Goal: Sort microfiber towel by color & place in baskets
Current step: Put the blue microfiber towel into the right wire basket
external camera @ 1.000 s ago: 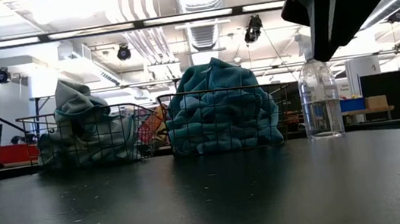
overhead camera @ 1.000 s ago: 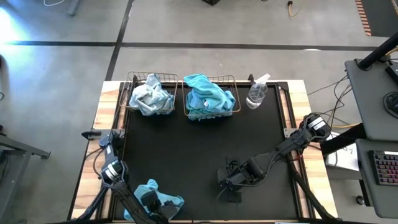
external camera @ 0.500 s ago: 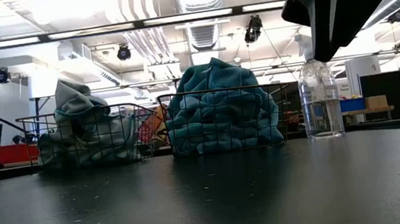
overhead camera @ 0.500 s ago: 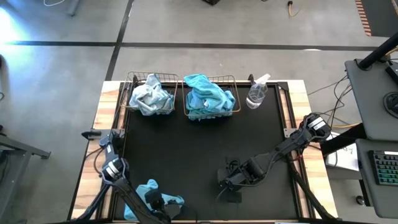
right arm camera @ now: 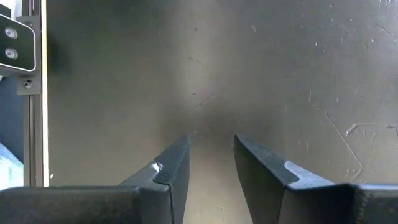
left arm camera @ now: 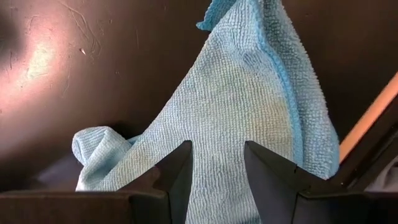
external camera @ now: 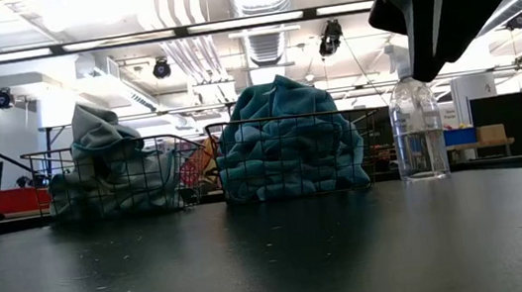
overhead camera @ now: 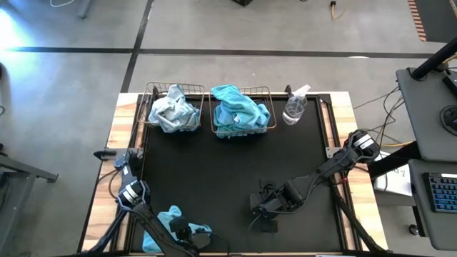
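**A:** While the left hand has its fingers parted above the last towel at the table's near left corner, is there a hold yet?

**B:** Not yet, I'd judge. The wrist view shows the cloth lying flat beneath the 2 open fingers, with most of the towel spread out past them. A sharp lift could pull that fold free and drop it back on the table.

**A:** Where does it belong?

**B:** It looks light blue. The 2 baskets sit side by side at the far edge: the left basket holds pale grey-blue cloth, the right basket bright turquoise. This towel's shade falls between them to my eye, so a wrong basket is a real risk.

**A:** Anything else on the way?

**B:** Both baskets are heaped above their rims. A towel laid on top could slide off, or a hanging corner could snag the wire as the hand lets go. The bottle stands just right of the turquoise basket; an overshoot that way could tip it.

**A:** And the right hand?

**B:** It's loose and empty, fingers parted over bare table near the front middle, well apart from the towel.
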Motion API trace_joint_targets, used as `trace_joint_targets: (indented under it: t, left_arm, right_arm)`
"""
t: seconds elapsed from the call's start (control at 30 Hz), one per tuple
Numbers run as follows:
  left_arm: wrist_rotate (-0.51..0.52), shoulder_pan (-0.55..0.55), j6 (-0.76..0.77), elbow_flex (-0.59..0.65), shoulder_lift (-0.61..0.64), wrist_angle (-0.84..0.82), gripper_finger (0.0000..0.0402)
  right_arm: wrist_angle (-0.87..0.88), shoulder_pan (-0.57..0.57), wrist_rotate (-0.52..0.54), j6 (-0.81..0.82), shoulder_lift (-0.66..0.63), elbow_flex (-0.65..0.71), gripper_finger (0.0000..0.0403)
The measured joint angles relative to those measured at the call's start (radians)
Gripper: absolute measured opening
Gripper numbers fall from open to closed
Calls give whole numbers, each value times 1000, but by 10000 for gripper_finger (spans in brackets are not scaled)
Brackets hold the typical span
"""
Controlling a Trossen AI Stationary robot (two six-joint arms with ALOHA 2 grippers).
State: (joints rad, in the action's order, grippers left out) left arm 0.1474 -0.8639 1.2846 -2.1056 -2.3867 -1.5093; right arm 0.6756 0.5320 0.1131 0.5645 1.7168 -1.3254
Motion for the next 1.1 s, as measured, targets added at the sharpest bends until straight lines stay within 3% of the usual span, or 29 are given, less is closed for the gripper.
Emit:
trace_joint_targets:
  t: [0.2, 0.57, 0.8, 1.1]
  left_arm:
    - [0, 5, -2, 101, 52, 96, 130]
    - [-64, 18, 11, 469, 230, 500, 130]
    - [-56, 20, -43, 495, 246, 499, 130]
    - [-55, 21, 12, 496, 246, 506, 130]
  right_arm:
    - [0, 0, 0, 0, 0, 0, 118]
    - [0, 0, 0, 0, 0, 0, 118]
    - [-1, 0, 0, 2, 0, 0, 118]
    - [-1, 0, 0, 29, 0, 0, 118]
